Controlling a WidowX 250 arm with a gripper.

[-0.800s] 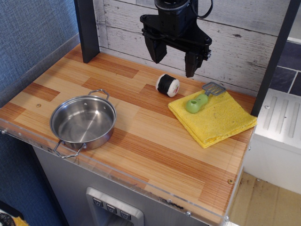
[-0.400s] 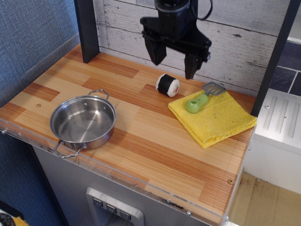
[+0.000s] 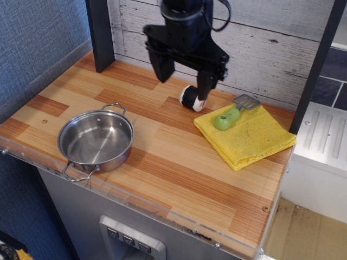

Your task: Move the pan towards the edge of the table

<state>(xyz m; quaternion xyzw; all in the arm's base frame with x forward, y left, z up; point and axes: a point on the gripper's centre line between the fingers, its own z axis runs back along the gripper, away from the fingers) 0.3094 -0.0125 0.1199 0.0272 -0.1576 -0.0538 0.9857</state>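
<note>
The shiny steel pan (image 3: 96,141) with two wire loop handles sits empty on the wood-plank table (image 3: 179,162), close to the front-left clear rim. My black gripper (image 3: 183,82) hangs above the back middle of the table, to the upper right of the pan and well apart from it. Its two fingers are spread wide and hold nothing. The right finger hangs in front of the black and white roll (image 3: 192,98).
A folded yellow cloth (image 3: 246,135) lies at the right with a green-handled spatula (image 3: 232,115) on it. A dark post (image 3: 100,35) stands at the back left. The plank wall runs behind. The clear acrylic rim (image 3: 162,214) edges the front.
My gripper has moved to the left, toward the pan's side. The pan and the other things have not moved.
</note>
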